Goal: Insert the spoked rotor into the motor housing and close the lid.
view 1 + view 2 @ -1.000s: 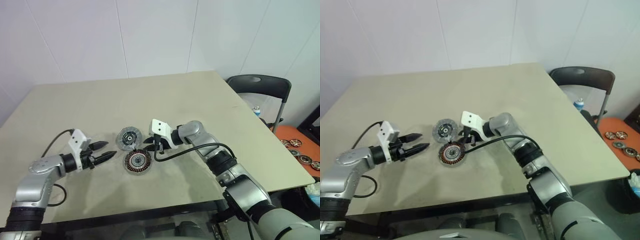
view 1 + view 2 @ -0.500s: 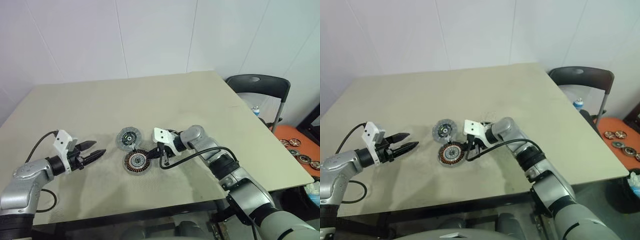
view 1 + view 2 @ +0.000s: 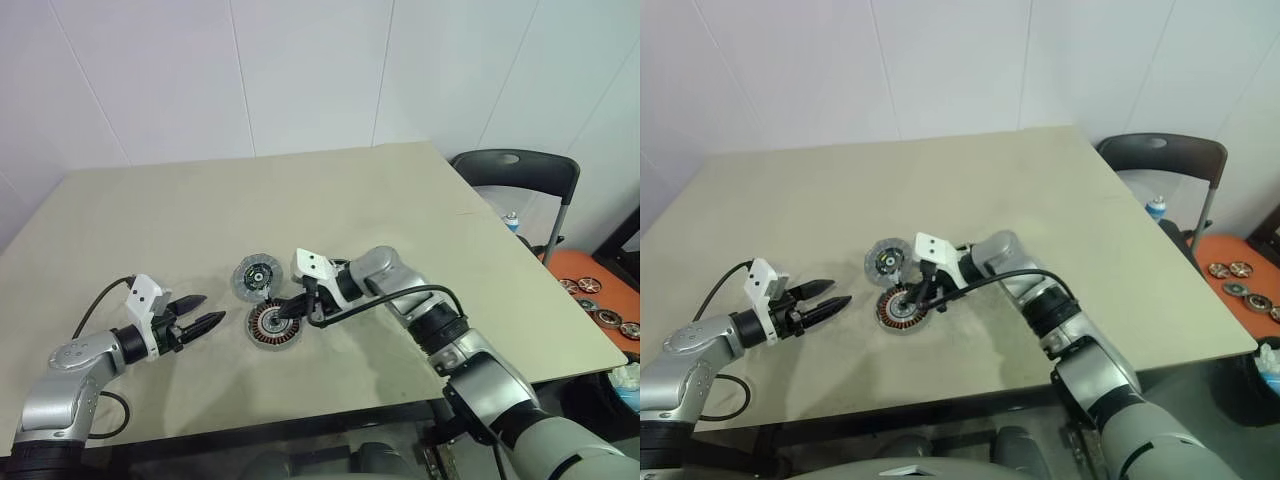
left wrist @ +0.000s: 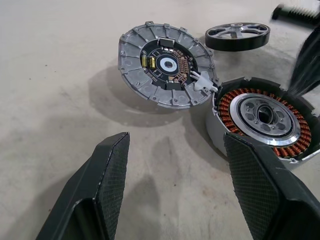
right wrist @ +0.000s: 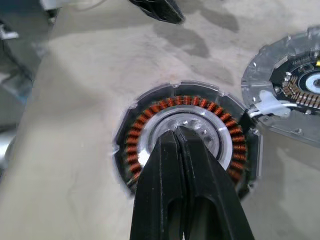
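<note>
The left gripper [image 3: 212, 320] hangs with fingers spread and empty, the lid [image 4: 165, 70] and the motor housing [image 3: 275, 325] lying just ahead of its tips, the spoked rotor [image 4: 238, 36] beyond them, while the right gripper [image 5: 176, 131], clenched on nothing, points its tips at the housing's silvery centre.

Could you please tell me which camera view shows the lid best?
The left wrist view: the lid shows whole, tilted up beside the motor housing. The right wrist view catches part of it at the frame edge; the head views show it small.
</note>
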You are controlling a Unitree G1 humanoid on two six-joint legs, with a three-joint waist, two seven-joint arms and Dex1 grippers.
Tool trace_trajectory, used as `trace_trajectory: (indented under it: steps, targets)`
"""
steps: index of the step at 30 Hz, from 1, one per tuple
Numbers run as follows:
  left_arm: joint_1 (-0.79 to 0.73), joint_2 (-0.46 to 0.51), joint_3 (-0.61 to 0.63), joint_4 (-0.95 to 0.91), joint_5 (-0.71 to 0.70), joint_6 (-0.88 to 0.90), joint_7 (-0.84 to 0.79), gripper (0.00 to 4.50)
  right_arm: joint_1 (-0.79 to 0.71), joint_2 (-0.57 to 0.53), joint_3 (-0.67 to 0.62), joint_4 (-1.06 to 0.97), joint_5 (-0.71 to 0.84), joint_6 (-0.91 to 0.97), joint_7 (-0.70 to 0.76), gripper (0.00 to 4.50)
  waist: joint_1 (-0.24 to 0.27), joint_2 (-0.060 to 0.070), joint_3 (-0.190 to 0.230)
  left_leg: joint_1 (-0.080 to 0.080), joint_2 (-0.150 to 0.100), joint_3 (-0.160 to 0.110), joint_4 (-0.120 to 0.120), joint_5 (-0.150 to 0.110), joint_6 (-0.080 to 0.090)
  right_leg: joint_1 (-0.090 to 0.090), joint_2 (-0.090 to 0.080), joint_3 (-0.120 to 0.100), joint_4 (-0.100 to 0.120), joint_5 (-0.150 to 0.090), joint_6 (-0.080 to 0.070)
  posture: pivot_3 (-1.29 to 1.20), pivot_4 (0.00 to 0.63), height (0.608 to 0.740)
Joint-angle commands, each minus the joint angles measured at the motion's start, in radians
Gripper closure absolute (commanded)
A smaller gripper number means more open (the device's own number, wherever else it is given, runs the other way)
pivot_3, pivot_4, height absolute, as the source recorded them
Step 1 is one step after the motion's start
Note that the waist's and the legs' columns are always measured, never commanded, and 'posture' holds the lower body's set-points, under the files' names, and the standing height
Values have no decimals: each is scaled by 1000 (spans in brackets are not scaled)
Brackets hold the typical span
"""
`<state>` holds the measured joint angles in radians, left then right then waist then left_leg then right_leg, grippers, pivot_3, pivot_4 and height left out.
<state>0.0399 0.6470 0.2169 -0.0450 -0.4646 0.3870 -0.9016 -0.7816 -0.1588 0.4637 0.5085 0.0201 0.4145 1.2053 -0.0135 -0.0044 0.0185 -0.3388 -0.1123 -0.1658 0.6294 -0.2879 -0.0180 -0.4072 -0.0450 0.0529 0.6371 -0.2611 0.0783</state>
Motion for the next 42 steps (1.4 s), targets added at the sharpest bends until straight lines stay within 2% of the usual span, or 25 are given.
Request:
trace_trajectory:
  steps: [1, 11, 16, 21, 24, 38, 42]
  targets:
    - [-8, 9, 18, -35, -6, -11, 1, 1310, -28, 33, -15, 96, -28, -81, -74, 4470, 1, 0, 0, 0, 0, 0, 0, 0, 0, 0, 0, 0, 0, 0, 0, 0, 0, 740]
    - [4, 25, 39, -66, -19, -5, -3, 1310, -42, 39, 8, 213, -89, -201, -93, 4470, 0, 1, 0, 3, 0, 0, 1, 0, 0, 1, 0, 0, 1, 0, 0, 0, 0, 740]
    - [-6, 27, 37, -51, -12, -11, -1, 1310, -33, 32, 21, 185, -101, -228, -61, 4470, 0, 0, 0, 6, 0, 0, 1, 1, -1, 3, 0, 0, 3, 0, 0, 0, 0, 740]
    - [-9, 23, 28, -41, -6, -17, -2, 1310, -63, 70, -126, 53, 104, 20, 32, 4470, 0, -2, -1, 2, 0, 0, 1, 1, -1, 1, 0, 0, 3, 0, 0, 0, 0, 740]
    - [-10, 18, 25, -45, -8, -14, 1, 1310, -71, 62, -157, -24, 166, 114, 63, 4470, -1, -3, -2, 0, 0, 0, 0, 1, -1, -1, 0, 0, 3, 0, 0, 0, 0, 740]
    - [-10, 19, 24, -38, -3, -20, 4, 1310, -31, 38, -36, 14, 37, -21, -13, 4470, 0, -2, -1, 0, 0, 0, 0, 0, -2, 0, 0, 0, 3, 0, 0, 0, 0, 740]
    - [-18, 21, 24, -39, -4, -18, 6, 1310, -41, 45, -5, 92, -41, -113, -86, 4470, -1, -3, -2, 0, 0, 0, 0, 0, -2, 0, 0, 0, 3, 0, 0, 0, 0, 740]
